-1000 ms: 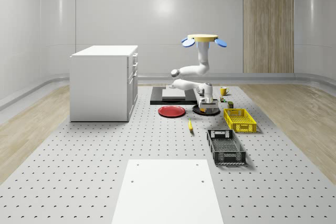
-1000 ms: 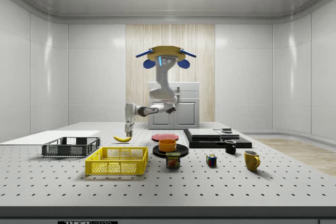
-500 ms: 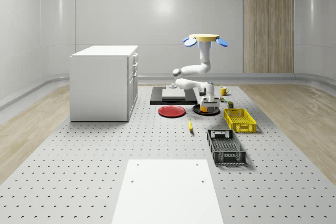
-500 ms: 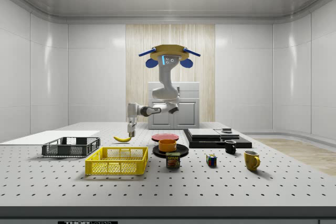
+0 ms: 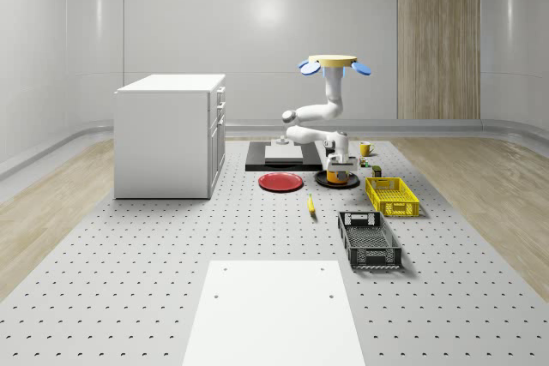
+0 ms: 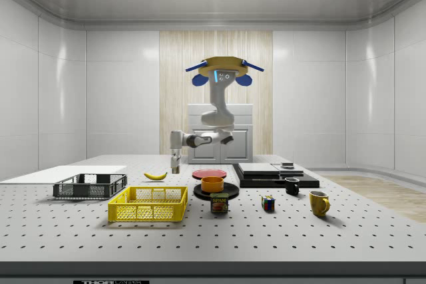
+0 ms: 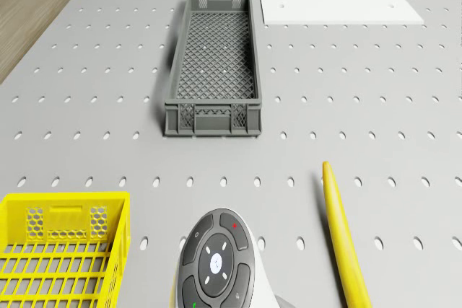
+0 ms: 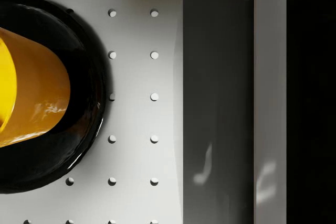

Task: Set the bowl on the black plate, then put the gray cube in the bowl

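Wrist view: bowl (image 8: 29, 93) (on black plate (image 8: 86, 93)) lies beside the hand.

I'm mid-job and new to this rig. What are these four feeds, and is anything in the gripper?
It is a drone hovering above the table, with an arm beneath it ending in a gripper. Two feeds are fixed room cameras; one looks down from the drone, one along the gripper. The orange bowl already sits on the black plate. Nearby lie a banana, a yellow basket and a gray crate. The gripper hangs low beside the plate; whether it holds anything I cannot tell.
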Available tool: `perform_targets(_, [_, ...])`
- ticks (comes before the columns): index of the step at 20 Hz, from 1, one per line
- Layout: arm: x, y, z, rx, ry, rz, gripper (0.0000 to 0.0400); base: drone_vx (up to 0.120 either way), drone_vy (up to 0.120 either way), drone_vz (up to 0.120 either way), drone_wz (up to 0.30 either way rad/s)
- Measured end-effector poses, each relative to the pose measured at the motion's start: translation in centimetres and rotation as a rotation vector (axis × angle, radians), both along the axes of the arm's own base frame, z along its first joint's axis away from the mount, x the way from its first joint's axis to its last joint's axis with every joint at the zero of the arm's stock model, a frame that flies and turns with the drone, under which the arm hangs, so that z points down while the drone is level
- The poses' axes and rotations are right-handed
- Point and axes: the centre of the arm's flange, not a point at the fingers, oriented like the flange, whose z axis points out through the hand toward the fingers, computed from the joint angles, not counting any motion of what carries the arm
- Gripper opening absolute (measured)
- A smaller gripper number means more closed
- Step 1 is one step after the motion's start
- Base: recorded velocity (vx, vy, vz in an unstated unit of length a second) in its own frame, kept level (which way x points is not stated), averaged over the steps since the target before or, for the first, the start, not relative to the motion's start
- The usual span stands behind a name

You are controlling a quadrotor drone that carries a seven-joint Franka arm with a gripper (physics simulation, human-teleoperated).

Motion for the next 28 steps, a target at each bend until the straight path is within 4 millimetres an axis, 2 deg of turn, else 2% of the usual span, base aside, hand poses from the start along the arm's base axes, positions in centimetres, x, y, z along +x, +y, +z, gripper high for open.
perform_targets(5, [0.00,0.00,0.00,0.000,0.000,0.000,0.0250,-0.120,0.000,0.000,0.000])
perform_targets(7, [0.00,0.00,0.00,0.000,0.000,0.000,0.0250,-0.120,0.000,0.100,0.000])
perform_targets(28, [0.00,0.00,0.00,0.000,0.000,0.000,0.0250,-0.120,0.002,0.000,0.000])
